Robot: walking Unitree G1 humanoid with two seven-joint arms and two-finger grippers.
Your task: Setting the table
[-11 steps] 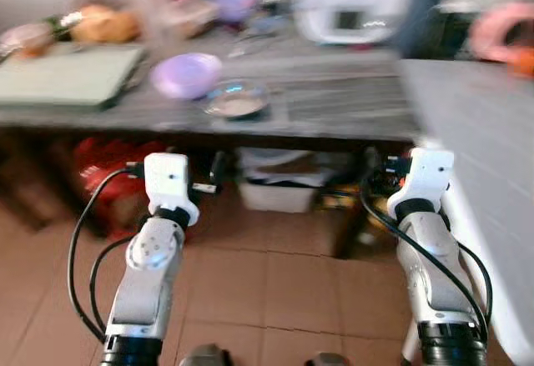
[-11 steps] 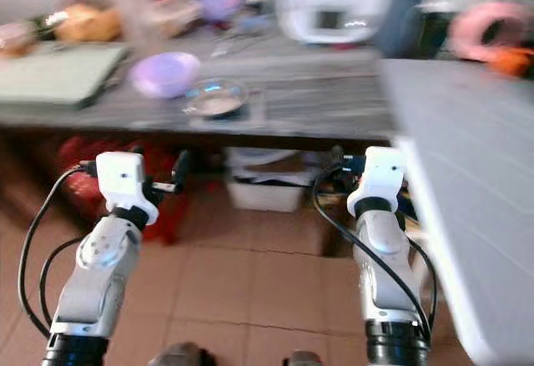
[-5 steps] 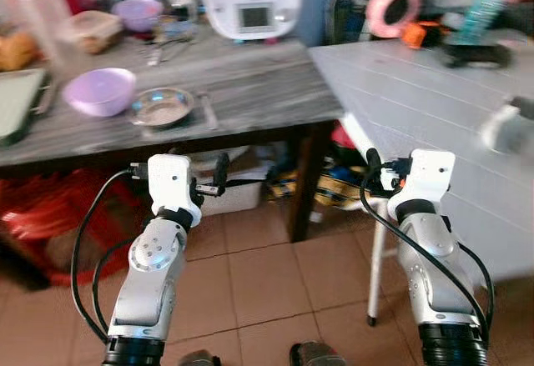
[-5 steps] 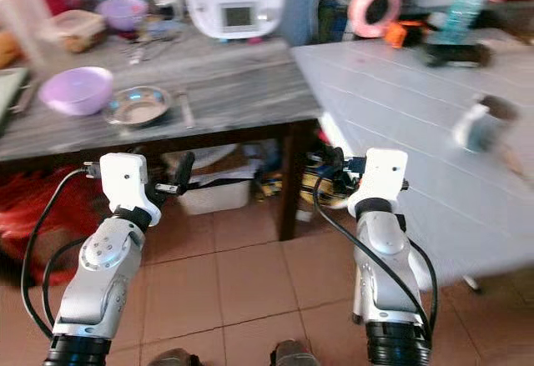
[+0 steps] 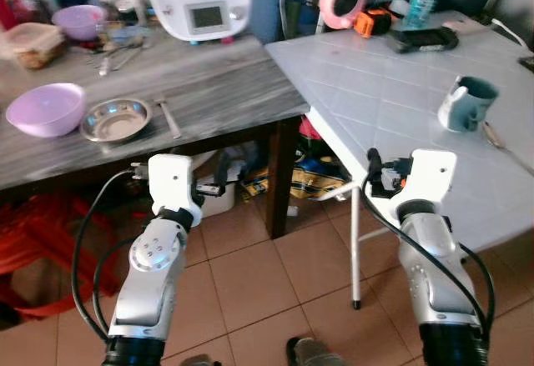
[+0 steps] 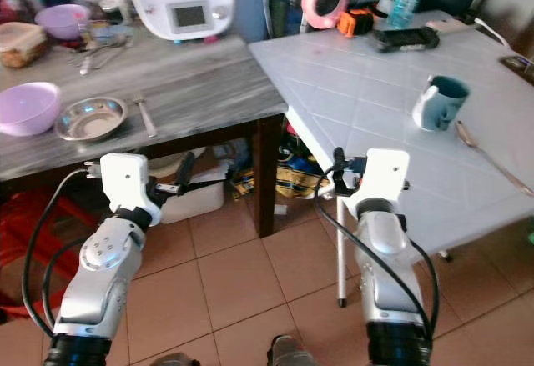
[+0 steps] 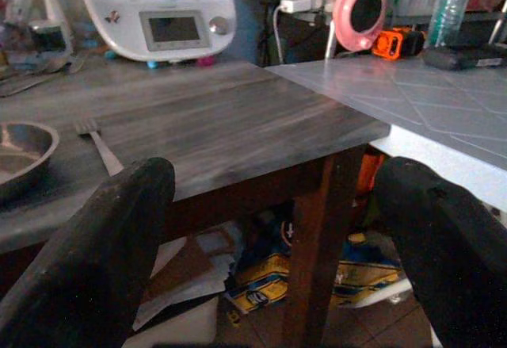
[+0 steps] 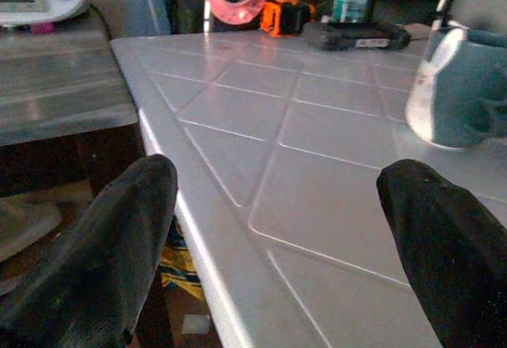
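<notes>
Grey tiled table (image 5: 392, 91) ahead of my wide-open, empty right gripper (image 8: 273, 261); left gripper (image 7: 261, 261) equally wide. Next: reach teal mug (image 5: 467, 105).

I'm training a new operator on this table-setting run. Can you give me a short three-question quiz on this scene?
1. True or false: the teal mug stands on the white tiled table.
2. What lies just beside the steel bowl on the dark wooden table: A a knife, B a fork, C a plate?
3. Fill in: both the left hand and right hand are ____ and hold nothing.

Key: 1 true; 2 B; 3 open.
</notes>
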